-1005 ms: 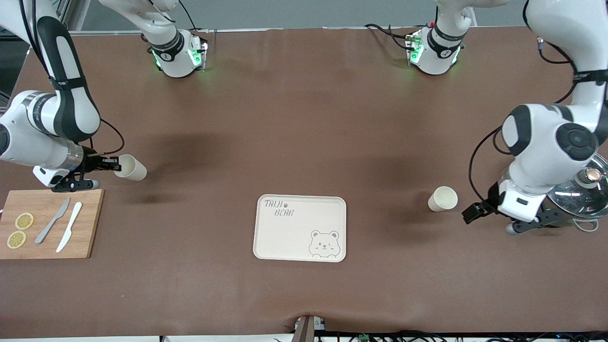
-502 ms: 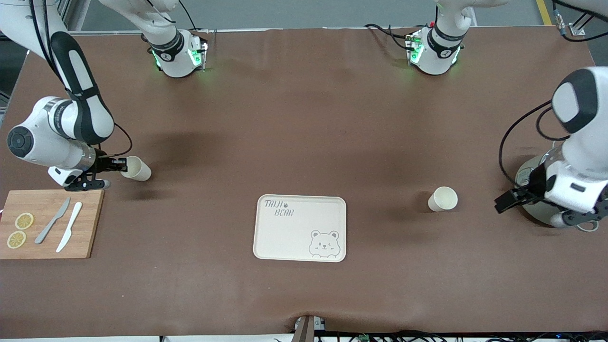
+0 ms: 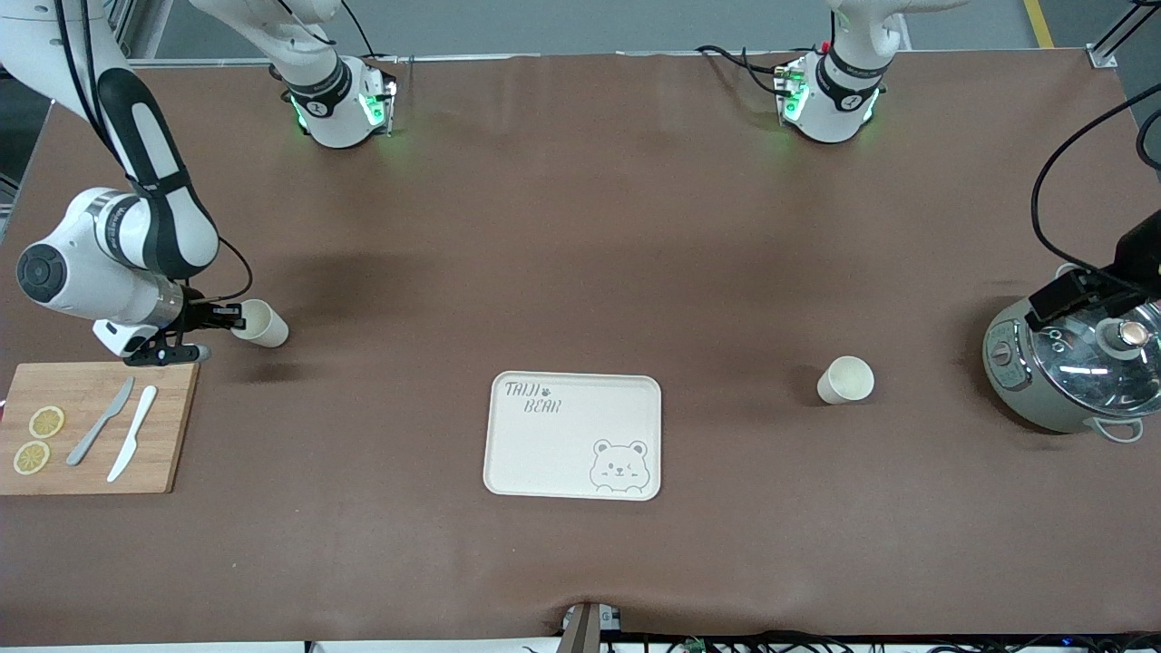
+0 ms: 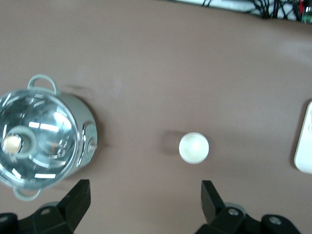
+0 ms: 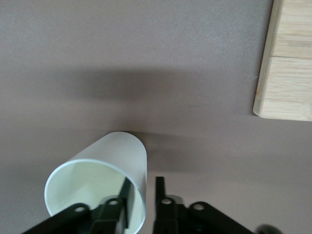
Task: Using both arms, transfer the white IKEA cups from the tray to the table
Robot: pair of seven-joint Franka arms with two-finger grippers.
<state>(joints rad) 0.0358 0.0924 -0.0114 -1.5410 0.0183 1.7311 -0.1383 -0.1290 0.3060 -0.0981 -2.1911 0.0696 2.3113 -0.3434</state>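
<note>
1. Toward the right arm's end of the table from the tray (image 3: 572, 435), a wooden cutting board (image 3: 95, 428) carries two lemon slices (image 3: 38, 439) and two knives (image 3: 116, 433).
2. The right gripper (image 3: 224, 316) is low over the table near the board; its fingers (image 5: 159, 191) straddle the rim of one white cup (image 3: 260, 323), slightly parted around the wall.
3. The tray has two short words above a bear face.
4. The second white cup (image 3: 845, 379) stands upright between the tray and a lidded cooker (image 3: 1070, 378).
5. The left gripper (image 4: 145, 195) hangs over the table by the cooker, fingers (image 4: 209, 195) spread wide, empty.
</note>
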